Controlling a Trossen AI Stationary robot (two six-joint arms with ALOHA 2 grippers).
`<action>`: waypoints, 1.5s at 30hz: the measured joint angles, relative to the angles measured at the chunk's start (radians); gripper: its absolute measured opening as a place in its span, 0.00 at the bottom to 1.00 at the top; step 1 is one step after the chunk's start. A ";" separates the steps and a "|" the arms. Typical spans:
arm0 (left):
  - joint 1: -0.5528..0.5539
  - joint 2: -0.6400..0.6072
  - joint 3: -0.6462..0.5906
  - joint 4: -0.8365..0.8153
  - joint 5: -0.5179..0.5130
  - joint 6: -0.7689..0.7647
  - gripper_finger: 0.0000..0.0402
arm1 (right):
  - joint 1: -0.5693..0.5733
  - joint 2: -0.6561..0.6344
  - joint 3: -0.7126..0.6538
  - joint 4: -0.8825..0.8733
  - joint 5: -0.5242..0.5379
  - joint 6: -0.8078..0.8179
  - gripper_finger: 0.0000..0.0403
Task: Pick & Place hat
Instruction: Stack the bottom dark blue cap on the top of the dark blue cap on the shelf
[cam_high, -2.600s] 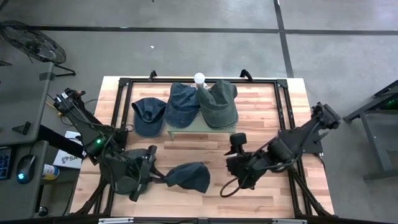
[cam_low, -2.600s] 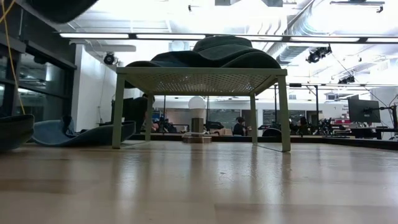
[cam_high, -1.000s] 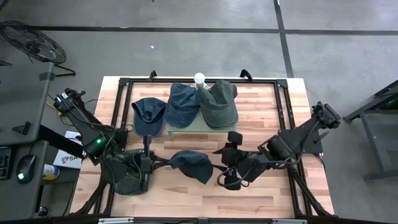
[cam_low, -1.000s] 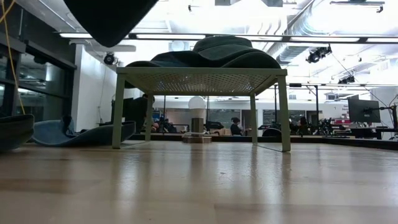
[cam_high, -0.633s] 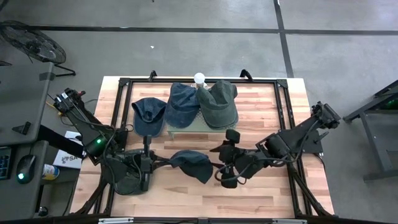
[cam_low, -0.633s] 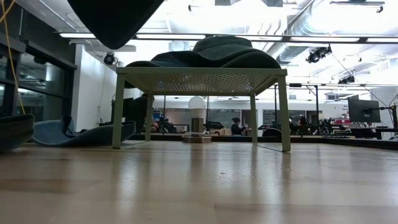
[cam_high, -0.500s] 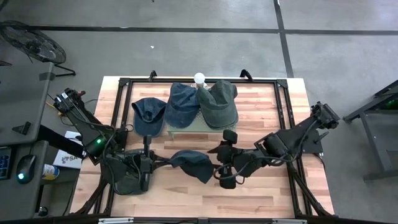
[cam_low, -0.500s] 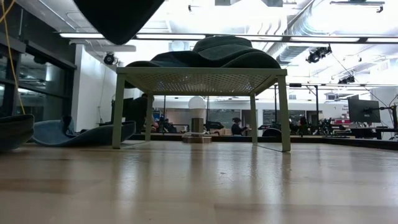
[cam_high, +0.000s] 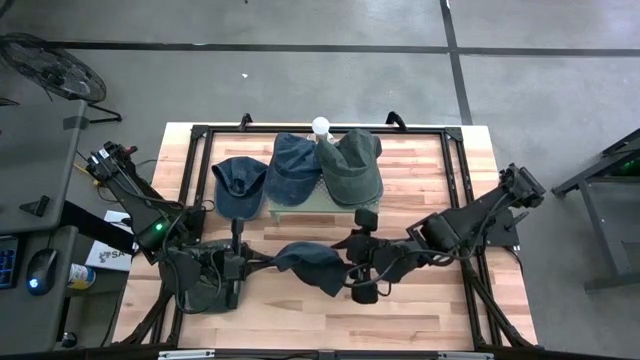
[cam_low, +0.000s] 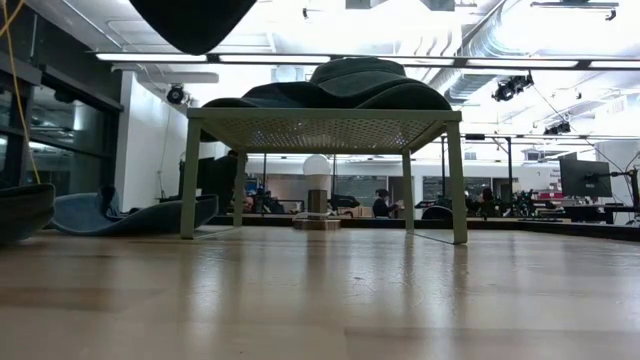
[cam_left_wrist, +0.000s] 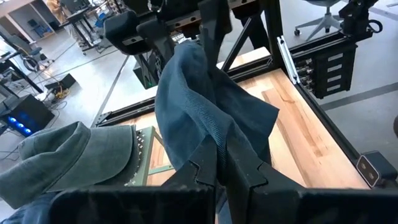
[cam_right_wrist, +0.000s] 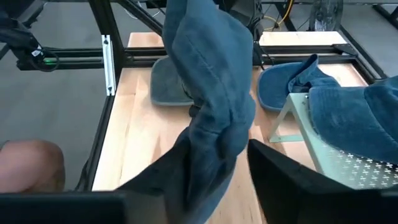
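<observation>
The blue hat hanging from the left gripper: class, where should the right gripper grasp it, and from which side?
Grip the free lower edge of the blue hat, approaching from the right gripper's own side. The left gripper holds the opposite edge, so the cloth hangs loose between them.

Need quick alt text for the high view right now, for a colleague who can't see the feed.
Seen from above, the left gripper holds a blue hat above the wooden table, while the right gripper has one finger on each side of the hat's far edge. Three more hats lie at the table's back, two on a green rack.
</observation>
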 joint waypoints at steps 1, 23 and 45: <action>0.000 0.000 0.000 0.000 0.000 0.000 0.01 | 0.000 0.000 0.000 0.001 0.001 -0.003 0.33; 0.000 0.000 0.000 -0.004 -0.080 -0.015 0.28 | 0.000 0.000 0.000 -0.037 -0.036 -0.071 0.01; 0.001 0.028 0.000 0.079 -0.021 -0.020 0.56 | 0.039 0.000 0.000 -0.057 -0.324 -0.566 0.00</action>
